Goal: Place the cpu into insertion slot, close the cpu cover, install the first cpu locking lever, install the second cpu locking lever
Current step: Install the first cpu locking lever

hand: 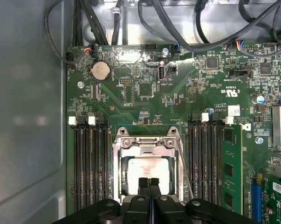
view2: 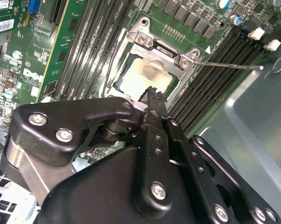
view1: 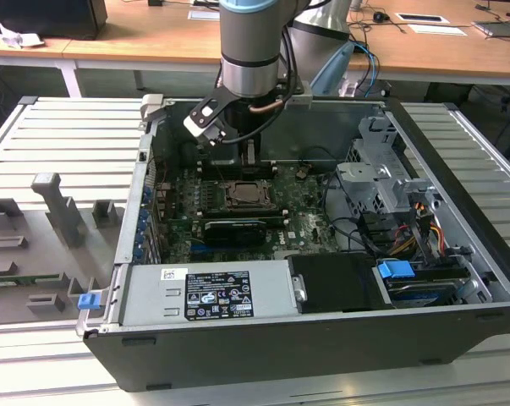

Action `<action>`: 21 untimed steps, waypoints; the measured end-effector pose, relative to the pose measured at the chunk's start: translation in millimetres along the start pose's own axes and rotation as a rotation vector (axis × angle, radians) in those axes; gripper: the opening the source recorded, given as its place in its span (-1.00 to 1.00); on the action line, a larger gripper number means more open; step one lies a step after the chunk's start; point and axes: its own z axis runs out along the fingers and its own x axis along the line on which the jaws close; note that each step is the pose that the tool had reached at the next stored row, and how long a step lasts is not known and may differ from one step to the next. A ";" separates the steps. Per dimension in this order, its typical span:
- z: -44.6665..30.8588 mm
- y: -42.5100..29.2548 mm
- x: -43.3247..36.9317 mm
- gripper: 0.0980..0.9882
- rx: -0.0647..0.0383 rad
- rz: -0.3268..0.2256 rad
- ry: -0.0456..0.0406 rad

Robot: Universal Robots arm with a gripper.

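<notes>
The cpu [hand: 147,169] [view2: 142,77] lies flat in the socket on the green motherboard, its dull silvery top showing. The cpu cover [hand: 145,142] [view2: 161,46], a silvery frame, lies down around it. In the second wrist view a thin locking lever [view2: 229,66] sticks out from the socket corner over the memory slots. In the first wrist view another thin lever [hand: 188,173] runs along the socket's side. My gripper [hand: 148,181] [view2: 152,91] [view1: 251,161] hangs just over the edge of the cpu, shut, with nothing between its black fingers. In the exterior view the socket [view1: 252,196] lies below the arm.
The open computer case [view1: 457,254] stands on a slatted metal table. A long black card [view1: 233,228] lies in front of the socket, memory slots [hand: 89,163] flank it, a grey power supply [view1: 204,292] sits at the front and a drive cage [view1: 381,182] with cables at the exterior view's right.
</notes>
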 end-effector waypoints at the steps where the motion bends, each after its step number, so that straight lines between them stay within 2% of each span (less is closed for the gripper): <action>1: -0.3 0.0 0.0 -0.98 0.000 0.000 0.0000; 21: -2.8 0.1 0.1 -0.98 0.000 0.003 -0.0003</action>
